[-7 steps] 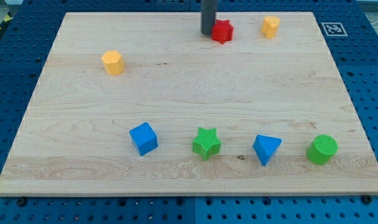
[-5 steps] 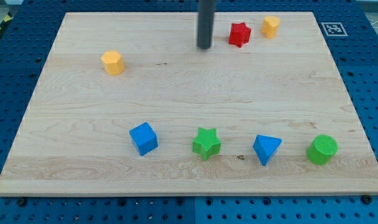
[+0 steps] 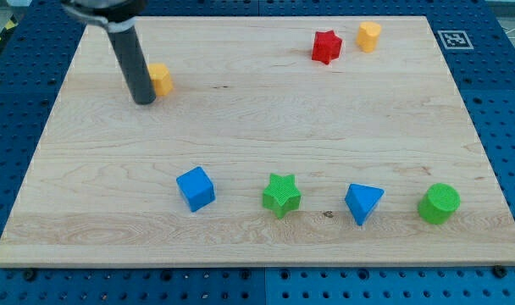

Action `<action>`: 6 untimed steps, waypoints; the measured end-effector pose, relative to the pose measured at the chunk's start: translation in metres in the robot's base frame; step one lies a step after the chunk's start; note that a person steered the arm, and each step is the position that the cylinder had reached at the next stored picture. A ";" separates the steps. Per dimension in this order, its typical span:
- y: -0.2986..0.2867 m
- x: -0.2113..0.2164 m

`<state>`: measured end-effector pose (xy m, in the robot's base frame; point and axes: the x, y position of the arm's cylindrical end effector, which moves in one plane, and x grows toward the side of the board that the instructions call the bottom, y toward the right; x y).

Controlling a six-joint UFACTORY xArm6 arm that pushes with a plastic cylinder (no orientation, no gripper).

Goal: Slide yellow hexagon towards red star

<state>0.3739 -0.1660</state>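
My tip (image 3: 144,101), a bare rod end that holds nothing, sits against the view's-left side of the yellow hexagon block (image 3: 161,78). The red star block (image 3: 326,47) lies well apart toward the view's right, so I judge nearly the whole slide is left.

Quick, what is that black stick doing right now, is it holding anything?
My tip: no gripper, holds nothing; it sits at the left side of the yellow hexagon.

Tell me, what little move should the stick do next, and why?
Probably a short push toward the view's right and slightly up. My tip sits just left of the yellow hexagon, apparently touching it, and the red star lies far off toward the view's upper right, so pushing that way should slide the hexagon toward the star.
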 end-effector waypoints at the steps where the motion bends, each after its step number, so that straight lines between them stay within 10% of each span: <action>1: 0.007 -0.034; 6: 0.042 -0.116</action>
<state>0.2578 -0.1240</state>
